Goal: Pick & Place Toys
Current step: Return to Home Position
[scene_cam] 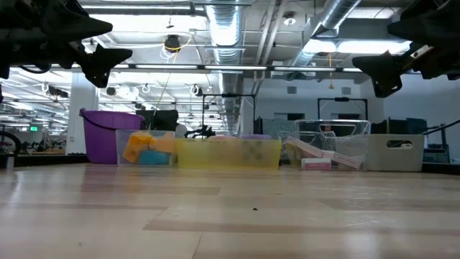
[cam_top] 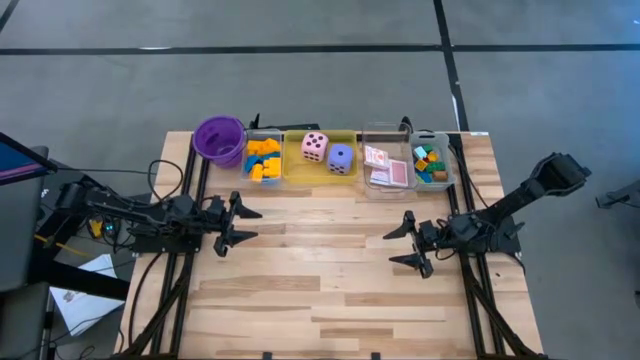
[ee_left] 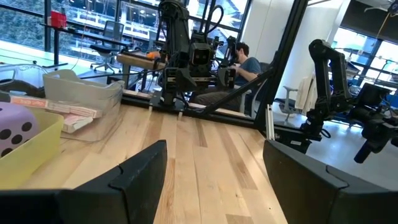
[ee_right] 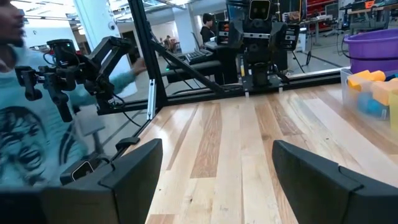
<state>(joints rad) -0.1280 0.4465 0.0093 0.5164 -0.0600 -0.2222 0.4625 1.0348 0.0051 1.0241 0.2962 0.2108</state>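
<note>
The toys lie in a row of trays at the table's far edge. Yellow, orange and blue blocks [cam_top: 263, 160] fill a clear tray. A pink die [cam_top: 314, 147] and a purple die [cam_top: 341, 158] sit in the yellow tray [cam_top: 296, 172]. Pink cards [cam_top: 388, 168] lie in another clear tray, and mixed small blocks [cam_top: 428, 163] in the last one. My left gripper [cam_top: 258, 224] hangs open over the table's left part, pointing level toward the right. My right gripper [cam_top: 388, 248] hangs open over the right part, pointing left. Both [ee_left: 214, 180] [ee_right: 214, 180] have nothing between their fingers.
A purple cup [cam_top: 218, 138] stands at the far left end of the row. Bare wood [cam_top: 320, 280] stretches between the two grippers and toward the near edge. A person [ee_right: 37, 137] shows beyond the table's edge in the right wrist view, and another sits farther back [ee_left: 245, 62].
</note>
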